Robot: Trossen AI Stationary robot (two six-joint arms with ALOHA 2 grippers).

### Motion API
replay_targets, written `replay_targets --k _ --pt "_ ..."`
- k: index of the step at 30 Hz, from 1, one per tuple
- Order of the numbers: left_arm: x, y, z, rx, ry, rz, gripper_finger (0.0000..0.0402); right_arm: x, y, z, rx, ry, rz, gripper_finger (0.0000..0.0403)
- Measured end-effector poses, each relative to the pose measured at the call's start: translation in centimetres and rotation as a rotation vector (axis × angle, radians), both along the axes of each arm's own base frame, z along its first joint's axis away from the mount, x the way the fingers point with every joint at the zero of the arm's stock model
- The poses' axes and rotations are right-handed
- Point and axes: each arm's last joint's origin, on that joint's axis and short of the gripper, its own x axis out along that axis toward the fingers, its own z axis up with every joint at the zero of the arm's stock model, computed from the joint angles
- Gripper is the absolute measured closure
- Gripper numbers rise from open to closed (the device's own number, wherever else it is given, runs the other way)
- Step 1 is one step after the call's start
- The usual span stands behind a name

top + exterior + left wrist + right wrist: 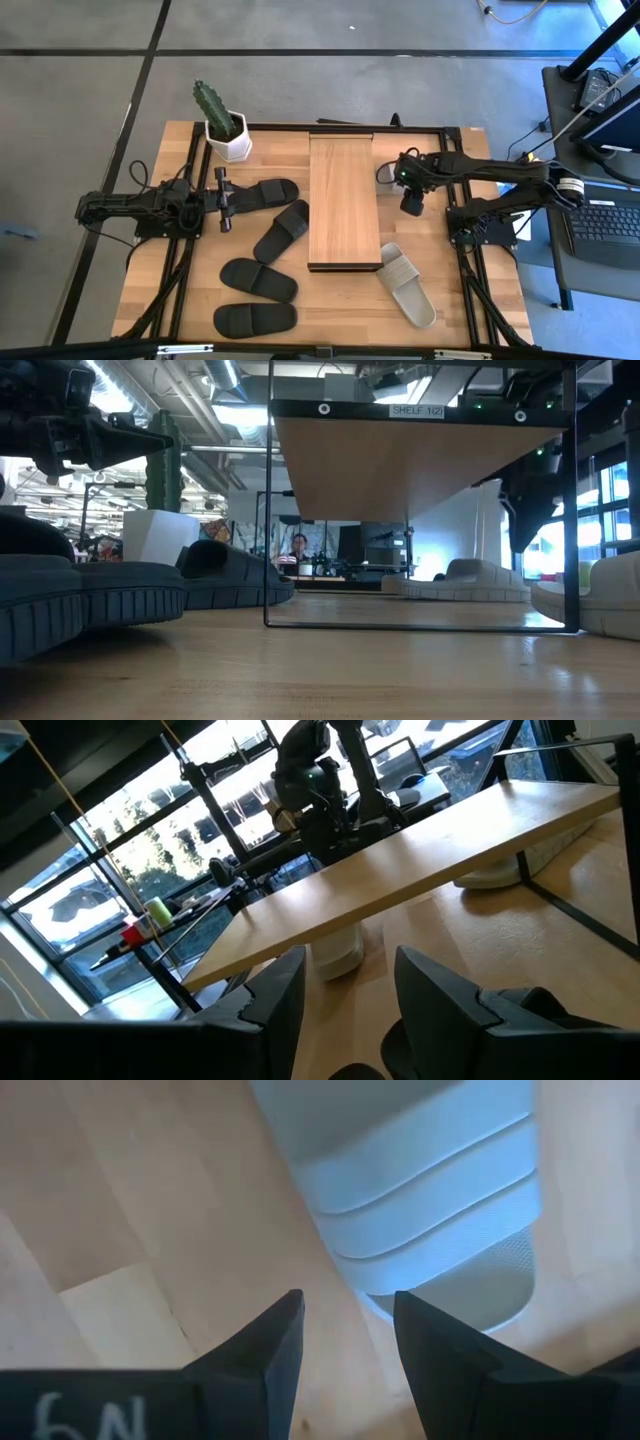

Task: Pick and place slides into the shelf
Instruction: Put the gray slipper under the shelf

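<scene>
The shelf (345, 200), a light wood plank on a thin dark frame, stands mid-table. Several black slides lie left of it: (270, 192), (282, 230), (258, 278), (255, 318). One pale slide (407, 283) lies at the shelf's near right corner. Another pale slide (340, 955) lies on the table right of the shelf, under my right gripper, partly hidden in the high view. My left gripper (235, 198) is open and empty, pointing at the shelf, just left of the farthest black slide. My right gripper (412, 208) is open and empty right of the shelf, above the table, with a pale slide (430, 1190) ahead of its fingers.
A cactus in a white pot (225, 130) stands at the far left of the tabletop, behind my left gripper. A dark frame (470, 290) runs along the table's edges. Bare wood shows between the shelf and my right arm (395, 225).
</scene>
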Motion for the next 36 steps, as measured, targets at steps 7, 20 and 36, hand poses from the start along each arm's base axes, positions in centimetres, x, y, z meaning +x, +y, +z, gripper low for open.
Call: replay_targets --k 7,20,36 --pt "0.0 0.0 0.0 0.000 0.000 0.002 0.0254 -0.1 -0.1 0.1 -0.011 0.042 0.011 0.0244" --pt "0.0 0.0 0.0 0.000 -0.001 0.002 0.0254 0.0 -0.4 -0.8 -0.008 0.070 0.019 0.0244" --pt "0.0 0.1 0.1 -0.001 -0.009 0.040 0.0254 0.3 -1.6 -2.3 0.012 0.163 0.018 0.0244"
